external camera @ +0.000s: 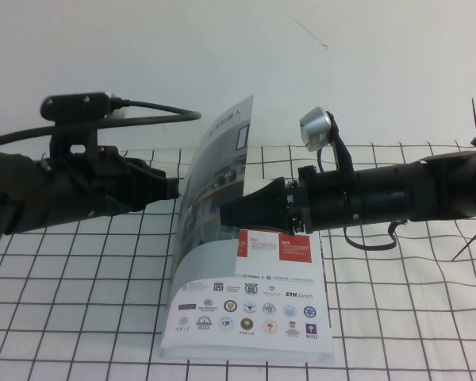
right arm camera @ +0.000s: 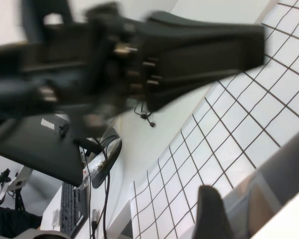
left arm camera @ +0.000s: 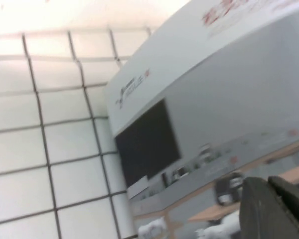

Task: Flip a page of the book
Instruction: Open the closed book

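Observation:
The book [external camera: 246,317] lies open on the gridded table, its inner page with red squares and logos facing up. The page [external camera: 210,171], showing its classroom photo and title, stands lifted and curved above the spine. My right gripper [external camera: 224,214] is shut on the page's free edge; one dark finger [right arm camera: 212,214] shows against the page [right arm camera: 284,169] in the right wrist view. My left gripper [external camera: 174,189] hovers shut and empty just left of the page's photo side. In the left wrist view its fingers [left arm camera: 274,209] sit close to the photo [left arm camera: 214,99].
The table is a white mat with a black grid [external camera: 79,317], with a white wall behind. A black cable [external camera: 159,107] runs above the left arm. The left arm [right arm camera: 164,50] fills the top of the right wrist view.

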Action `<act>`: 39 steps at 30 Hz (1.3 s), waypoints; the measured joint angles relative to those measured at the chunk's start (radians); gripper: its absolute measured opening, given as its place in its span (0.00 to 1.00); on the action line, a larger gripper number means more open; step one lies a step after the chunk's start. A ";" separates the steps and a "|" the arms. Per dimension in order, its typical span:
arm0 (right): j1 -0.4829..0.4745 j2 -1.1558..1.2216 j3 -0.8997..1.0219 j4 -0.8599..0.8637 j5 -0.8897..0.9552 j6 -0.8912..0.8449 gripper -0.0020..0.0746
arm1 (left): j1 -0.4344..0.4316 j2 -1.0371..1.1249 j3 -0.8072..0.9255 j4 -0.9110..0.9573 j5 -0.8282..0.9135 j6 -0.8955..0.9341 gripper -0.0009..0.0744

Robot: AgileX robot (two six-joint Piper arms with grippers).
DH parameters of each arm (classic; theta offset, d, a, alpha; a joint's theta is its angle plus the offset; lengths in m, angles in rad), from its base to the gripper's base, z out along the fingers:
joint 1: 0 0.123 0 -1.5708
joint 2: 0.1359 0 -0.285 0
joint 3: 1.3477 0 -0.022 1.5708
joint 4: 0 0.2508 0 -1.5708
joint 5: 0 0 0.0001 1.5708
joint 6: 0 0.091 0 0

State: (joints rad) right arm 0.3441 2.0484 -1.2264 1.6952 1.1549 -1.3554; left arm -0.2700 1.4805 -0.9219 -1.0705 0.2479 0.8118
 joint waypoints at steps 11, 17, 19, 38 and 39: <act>0.000 0.000 0.000 0.000 0.001 0.002 0.56 | -0.029 -0.238 0.038 0.147 0.318 -0.052 0.01; 0.002 0.000 0.000 0.000 0.001 0.005 0.56 | -0.149 -0.359 0.209 0.157 0.329 -0.112 0.01; 0.008 0.000 -0.002 0.000 0.001 0.008 0.56 | -0.208 -0.373 0.283 0.149 0.285 -0.124 0.01; 0.088 0.000 -0.102 -0.004 0.005 0.064 0.56 | -0.475 -0.277 0.406 -0.039 -0.404 -0.129 0.01; 0.088 0.000 -0.102 -0.004 0.005 0.069 0.56 | -0.475 -0.274 0.406 -0.048 -0.409 -0.129 0.01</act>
State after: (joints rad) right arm 0.4319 2.0484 -1.3281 1.6917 1.1596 -1.2867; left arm -0.7448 1.2066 -0.5161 -1.1180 -0.1613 0.6833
